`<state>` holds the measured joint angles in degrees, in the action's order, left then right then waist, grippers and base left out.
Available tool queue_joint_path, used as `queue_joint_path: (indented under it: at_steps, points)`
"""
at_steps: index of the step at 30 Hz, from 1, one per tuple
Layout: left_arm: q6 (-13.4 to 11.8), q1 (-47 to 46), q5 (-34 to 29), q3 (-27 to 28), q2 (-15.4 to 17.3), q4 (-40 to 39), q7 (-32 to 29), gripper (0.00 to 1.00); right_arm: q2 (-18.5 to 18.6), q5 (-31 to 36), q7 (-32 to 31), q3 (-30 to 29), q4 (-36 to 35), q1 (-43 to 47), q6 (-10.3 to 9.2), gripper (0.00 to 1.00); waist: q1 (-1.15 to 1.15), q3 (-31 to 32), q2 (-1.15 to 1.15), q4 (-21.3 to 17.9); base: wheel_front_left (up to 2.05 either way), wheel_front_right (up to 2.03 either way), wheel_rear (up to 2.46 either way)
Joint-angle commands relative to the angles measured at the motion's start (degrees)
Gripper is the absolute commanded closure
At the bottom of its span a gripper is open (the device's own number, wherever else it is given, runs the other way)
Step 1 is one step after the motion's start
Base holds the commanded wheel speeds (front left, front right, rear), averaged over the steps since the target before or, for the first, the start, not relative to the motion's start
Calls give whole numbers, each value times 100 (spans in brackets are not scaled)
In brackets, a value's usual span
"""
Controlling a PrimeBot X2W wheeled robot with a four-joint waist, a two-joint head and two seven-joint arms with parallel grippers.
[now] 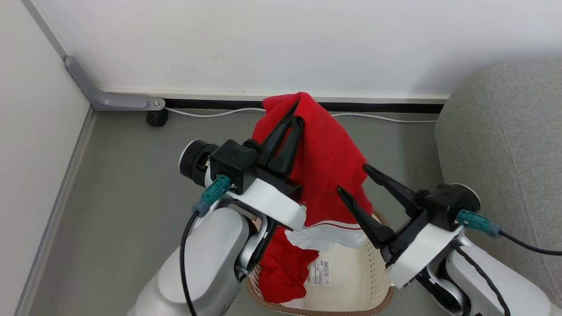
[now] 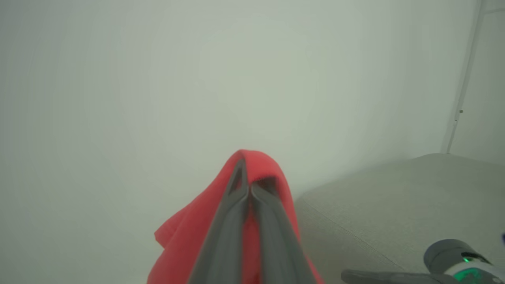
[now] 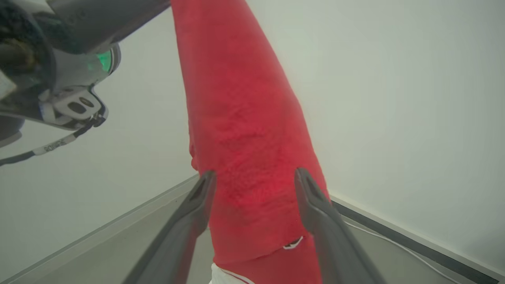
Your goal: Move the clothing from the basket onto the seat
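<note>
Grey floor, white wall: left gripper [image 1: 299, 112] pinching hanging red clothing [image 1: 327, 166]; right gripper [image 1: 351, 177] jaws spread; basket [image 1: 373, 281] half-hidden beneath.

red clothing [image 1: 325, 162] aloft above cream basket [image 1: 373, 276]

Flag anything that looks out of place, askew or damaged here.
Nothing is spilled or damaged. The only untidy thing: the red garment pinched in the shut left claw hangs bunched, its white-trimmed hem dangling over the basket, where a second red garment lies crumpled. The right claw stands open beside the hanging fabric.
</note>
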<state>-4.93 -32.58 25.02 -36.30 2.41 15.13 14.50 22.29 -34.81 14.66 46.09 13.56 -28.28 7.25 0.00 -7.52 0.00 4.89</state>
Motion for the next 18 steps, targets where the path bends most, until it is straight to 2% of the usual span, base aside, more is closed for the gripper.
queue_joint_path:
  at_steps: [1, 10, 18]
  points:
    - [-79, -371, 73, 53, 47, -227, 50, 100, 11, -11, 34, 79, -31, -98, 24, 0, 0, -28, 0, 64, 0, 0, 0]
    - [-347, -835, 363, -747, 47, -534, 50, 100, -296, 144, 34, 148, 444, -263, 24, 0, 0, -59, 0, 277, 0, 0, 0]
    - [-470, -973, 607, -1199, 47, -586, 50, 100, -636, 388, 34, -144, 531, -377, 24, 0, 0, -105, 0, 384, 0, 0, 0]
